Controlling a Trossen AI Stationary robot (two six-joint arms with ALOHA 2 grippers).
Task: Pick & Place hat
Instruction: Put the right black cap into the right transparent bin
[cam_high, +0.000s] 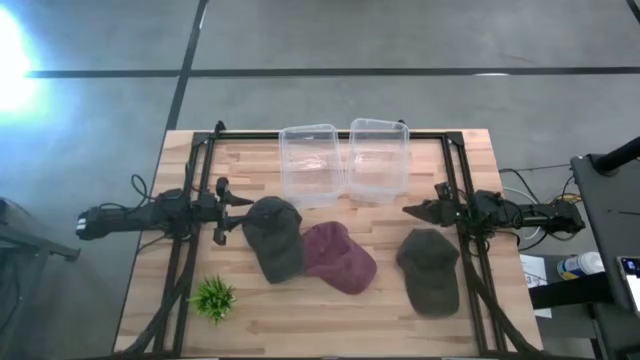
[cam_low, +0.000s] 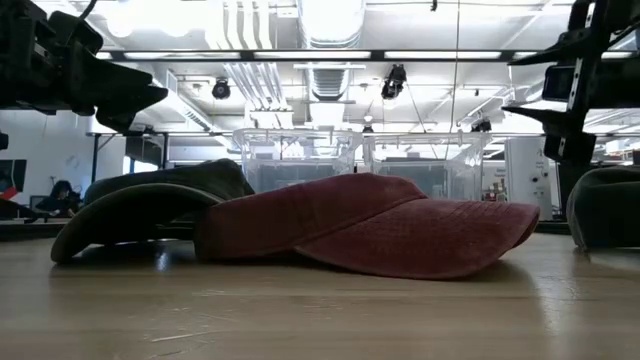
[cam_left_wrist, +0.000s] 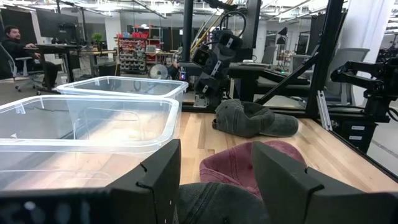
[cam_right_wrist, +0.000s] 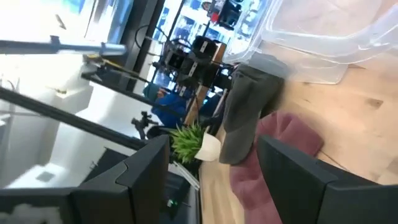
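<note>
Three caps lie crown up on the wooden table. A dark green cap (cam_high: 275, 237) is on the left, a maroon cap (cam_high: 339, 258) is in the middle with its edge against the green one, and a second dark cap (cam_high: 430, 270) is on the right. My left gripper (cam_high: 234, 211) is open and level, just left of the green cap (cam_left_wrist: 214, 204). Its fingers stand at either side of that cap's near edge, apart from it as far as I can see. My right gripper (cam_high: 413, 210) is open and hovers above the table, just beyond the right cap.
Two clear plastic bins (cam_high: 310, 165) (cam_high: 378, 158) stand side by side at the far edge behind the caps. A small green plant (cam_high: 213, 297) sits near the front left corner. Bare wood shows along the near edge. A person sits in the room beyond (cam_left_wrist: 18, 43).
</note>
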